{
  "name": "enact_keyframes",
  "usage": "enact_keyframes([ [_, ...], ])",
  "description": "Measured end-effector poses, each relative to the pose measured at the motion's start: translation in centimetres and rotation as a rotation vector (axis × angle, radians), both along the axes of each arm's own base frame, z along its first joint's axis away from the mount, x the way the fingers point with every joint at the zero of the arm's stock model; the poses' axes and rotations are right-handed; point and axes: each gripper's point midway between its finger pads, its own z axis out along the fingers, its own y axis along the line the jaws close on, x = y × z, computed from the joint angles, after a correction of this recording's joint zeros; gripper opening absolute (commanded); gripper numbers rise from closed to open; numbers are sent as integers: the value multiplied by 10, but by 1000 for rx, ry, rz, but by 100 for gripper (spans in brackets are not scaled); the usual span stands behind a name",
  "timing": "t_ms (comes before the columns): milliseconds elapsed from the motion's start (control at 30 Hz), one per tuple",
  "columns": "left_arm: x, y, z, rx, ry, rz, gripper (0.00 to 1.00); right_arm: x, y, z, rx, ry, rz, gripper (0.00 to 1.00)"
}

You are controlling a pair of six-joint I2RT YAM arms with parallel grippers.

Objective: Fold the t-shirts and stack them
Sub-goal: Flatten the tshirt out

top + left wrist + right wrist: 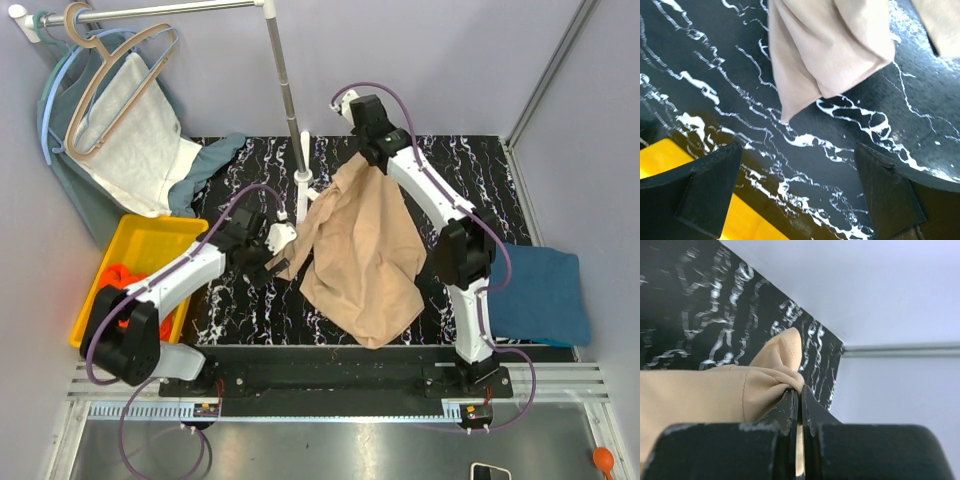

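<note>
Orange shirt (125, 275): in bin (150, 235), left of bench (240, 310) | Teal shirt (535, 295): flat, right of bench | Left fingers (275, 262): spread wide, empty, just beside beige shirt (365, 250) | Beige shirt: hanging, lower part draped on bench | Right fingers (799, 407): clamped on its top, far side.

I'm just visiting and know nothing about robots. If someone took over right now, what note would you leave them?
Right gripper: shut on the beige t-shirt, holding one end up; the rest drapes on the table.
Left gripper: open, empty, over the table near the shirt's hanging corner.
Teal-blue t-shirt: flat at the right edge, seemingly folded.
Orange-red t-shirt: in the yellow bin.
Left: fold beige and orange-red, stack all three.
</note>
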Motion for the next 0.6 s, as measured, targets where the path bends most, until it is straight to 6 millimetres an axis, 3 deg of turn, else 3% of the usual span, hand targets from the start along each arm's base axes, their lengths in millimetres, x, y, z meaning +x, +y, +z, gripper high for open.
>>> enact_keyframes([
  [33,1,-1,-4,5,9,-3,99,4,-8,-2,-6,-5,-24,4],
  [100,2,-2,-10,13,27,-9,99,11,-26,-10,-21,0,-73,39],
  [167,3,-3,-17,21,45,-14,99,15,-41,-16,-23,5,-113,88],
  [200,5,-4,-19,24,50,-16,99,15,-48,-21,-25,9,-129,99],
  [300,11,-6,-25,32,57,-26,98,10,-62,-37,-26,38,-152,100],
  [400,20,-11,-27,35,49,-39,96,-7,-63,-61,-19,99,-144,100],
  [533,36,-21,-26,20,36,-58,88,-50,-56,-92,27,221,-96,100],
  [600,45,-27,-25,10,27,-69,77,-76,-50,-103,61,283,-63,100],
])
